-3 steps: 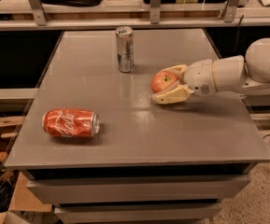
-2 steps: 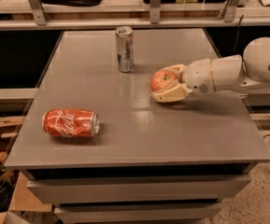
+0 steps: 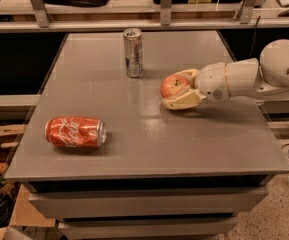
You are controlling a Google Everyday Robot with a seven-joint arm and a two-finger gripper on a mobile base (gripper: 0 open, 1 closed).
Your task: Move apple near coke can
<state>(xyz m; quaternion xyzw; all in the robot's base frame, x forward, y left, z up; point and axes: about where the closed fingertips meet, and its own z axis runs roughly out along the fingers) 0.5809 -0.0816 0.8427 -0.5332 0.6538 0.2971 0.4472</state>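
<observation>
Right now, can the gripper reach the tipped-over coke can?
Probably yes: the gripper, holding the apple on the right, has bare table between it and the coke can; the silver can stands aside.

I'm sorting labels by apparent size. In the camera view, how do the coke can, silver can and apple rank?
1. coke can, lying nearest the camera, which flatters it.
2. silver can, upright, farther back; the order of these two is unsure.
3. apple, clasped by the gripper, right of centre.
</observation>
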